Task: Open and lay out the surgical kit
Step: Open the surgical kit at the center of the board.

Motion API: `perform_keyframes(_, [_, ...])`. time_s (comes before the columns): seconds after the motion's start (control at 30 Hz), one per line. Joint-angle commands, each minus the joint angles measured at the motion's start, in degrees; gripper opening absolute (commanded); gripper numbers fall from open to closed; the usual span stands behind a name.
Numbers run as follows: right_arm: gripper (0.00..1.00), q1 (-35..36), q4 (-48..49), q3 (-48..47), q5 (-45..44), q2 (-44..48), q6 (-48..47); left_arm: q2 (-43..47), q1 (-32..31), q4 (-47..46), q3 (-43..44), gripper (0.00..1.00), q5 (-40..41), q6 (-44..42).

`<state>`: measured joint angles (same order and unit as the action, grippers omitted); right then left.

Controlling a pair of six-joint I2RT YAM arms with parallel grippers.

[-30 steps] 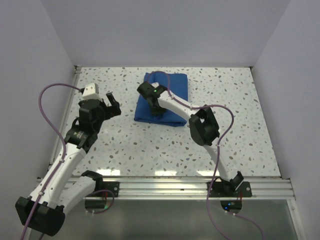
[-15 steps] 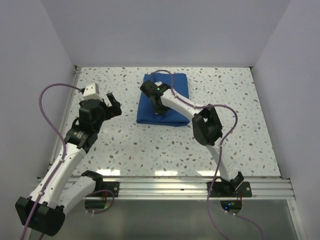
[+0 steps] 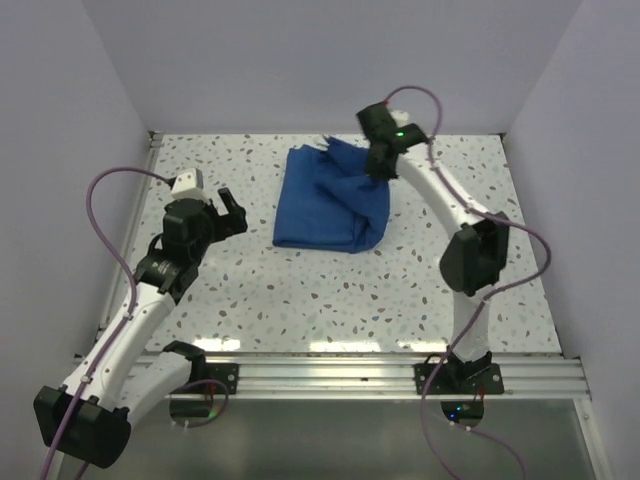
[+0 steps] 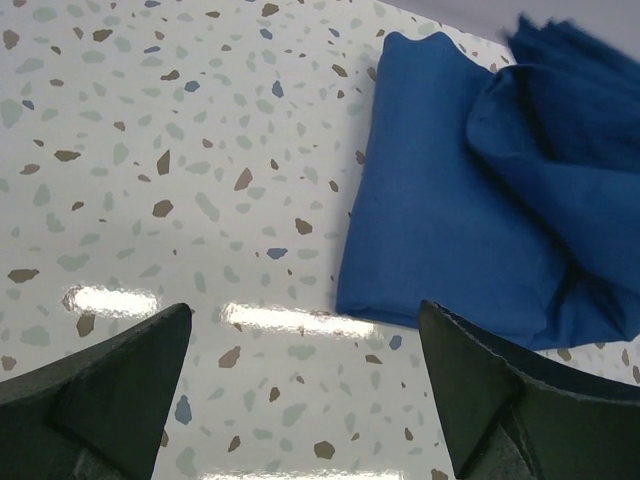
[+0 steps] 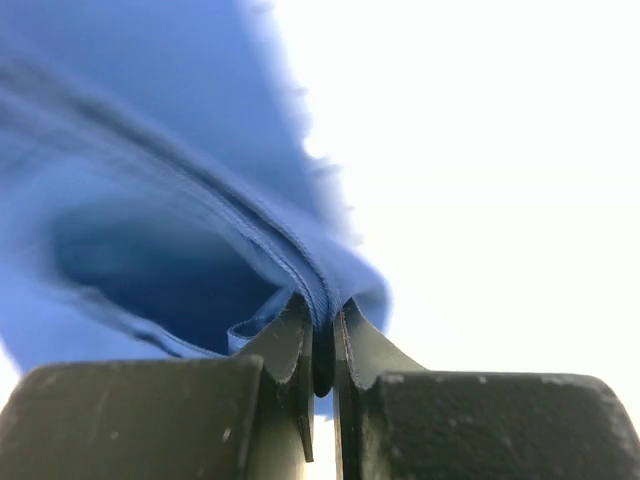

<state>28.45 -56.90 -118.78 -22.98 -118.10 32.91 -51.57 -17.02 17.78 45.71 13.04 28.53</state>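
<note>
The surgical kit is a royal-blue cloth bundle (image 3: 330,205) lying at the back middle of the speckled table, also seen at the upper right of the left wrist view as a folded blue cloth (image 4: 470,190). My right gripper (image 3: 380,165) is shut on a hemmed flap of the cloth (image 5: 300,270) and holds it lifted toward the back right, above the bundle. My left gripper (image 3: 228,210) stands open to the left of the bundle, apart from it, with only bare table between its fingers (image 4: 110,385). No tray, tweezers or scissors show.
White walls close the table (image 3: 300,290) at the back and on both sides. A metal rail (image 3: 350,375) runs along the near edge by the arm bases. Purple cables loop beside each arm.
My right gripper closed on the cloth on top of the bundle and swung up and back to the right, pulling a flap open. The left arm barely moved.
</note>
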Motion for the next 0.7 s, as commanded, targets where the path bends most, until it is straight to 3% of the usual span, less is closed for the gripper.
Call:
perform_keyframes(0.0, [0.00, -15.32, 0.83, 10.88, -8.64, 11.12, 3.40, -1.07, -0.12, -2.66, 0.51, 1.00, -2.40, 1.17])
perform_keyframes(0.1, [0.00, -25.35, 2.67, 21.00, -10.15, 17.71, 3.04, -1.69, -0.12, -3.01, 0.78, 1.00, -3.28, 1.61])
perform_keyframes(0.23, [0.00, -30.47, 3.55, 30.26, -11.82, 19.84, 2.86, -2.04, -0.12, -3.54, 0.17, 1.00, -4.42, 2.32])
perform_keyframes(0.27, [0.40, -30.56, 3.55, 31.49, -11.82, 19.58, 3.21, -2.22, -0.12, -3.46, 0.17, 1.00, -4.69, 2.40])
perform_keyframes(0.3, [0.73, -30.64, 3.47, 33.33, -11.39, 18.88, 3.30, -2.30, -0.12, -3.45, 0.34, 1.00, -4.95, 2.75])
perform_keyframes(0.33, [0.97, -30.64, 3.47, 33.79, -9.99, 18.01, 2.96, -2.39, -0.12, -3.37, 0.43, 1.00, -5.30, 2.67])
perform_keyframes(0.5, [0.99, -30.64, -3.72, 29.68, -11.90, 9.65, 5.06, -2.22, -0.12, -2.05, 1.39, 1.00, -5.39, 2.32])
perform_keyframes(0.67, [0.99, -31.35, -7.60, 25.54, -18.14, 11.05, 8.40, -2.30, -0.12, -1.34, 1.92, 1.00, -7.40, 0.48])
